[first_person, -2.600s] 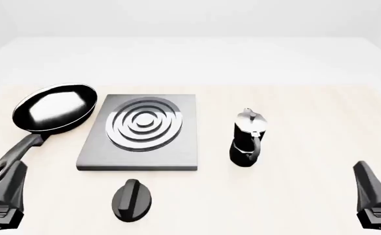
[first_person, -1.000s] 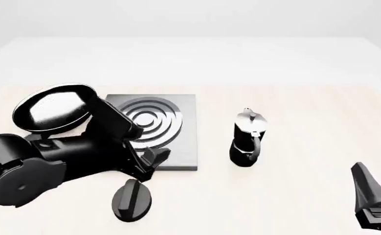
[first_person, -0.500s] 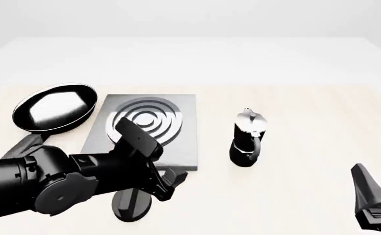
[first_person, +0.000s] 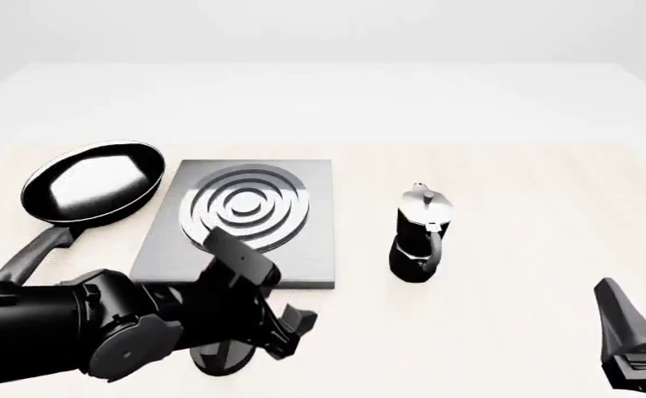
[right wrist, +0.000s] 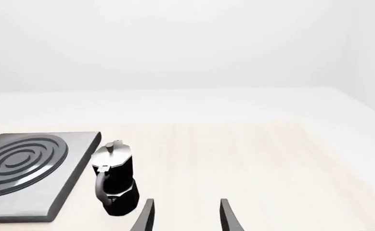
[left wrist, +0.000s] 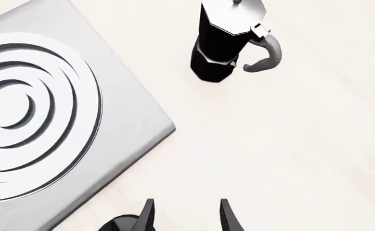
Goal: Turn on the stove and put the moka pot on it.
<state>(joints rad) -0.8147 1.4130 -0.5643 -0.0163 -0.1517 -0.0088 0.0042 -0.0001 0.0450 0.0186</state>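
Pale wood-grain table (first_person: 522, 191), plain white backdrop, no other scene detail.

Far left, front view: black frying pan (first_person: 90, 184), handle running toward the near-left edge; its lower end is hidden behind the left arm.

Left arm fills the near-left corner, bulk cut off by the frame. Left gripper (first_person: 289, 327) sits over the black oval knob (first_person: 221, 358); only the knob's bottom edge shows under the arm in front view. Left wrist view shows both fingers (left wrist: 147, 217) set apart with bare table between them, and a sliver of knob (left wrist: 120, 224) beside one finger, cut by the frame edge. Whether the finger touches the knob I can't tell.

Stove (first_person: 240, 222): flat grey slab, ring burner centred, just behind the knob. Near edge partly covered by the arm. Left wrist view (left wrist: 58, 115) shows one corner and half the rings only; right wrist view (right wrist: 30, 166) shows it cropped at the side.

Moka pot (first_person: 420, 235): upright on the table, right of the stove, clear gap between, not on the burner. Long axis vertical, handle facing the near edge. Left wrist view (left wrist: 229, 41) crops the lid; right wrist view (right wrist: 114, 177) shows it whole, lid knob up.

Far right: right gripper (first_person: 643, 340) low at the near-right corner, mostly out of frame in front view. Right wrist view shows fingers (right wrist: 227, 217) spread, nothing between them, pot well apart.
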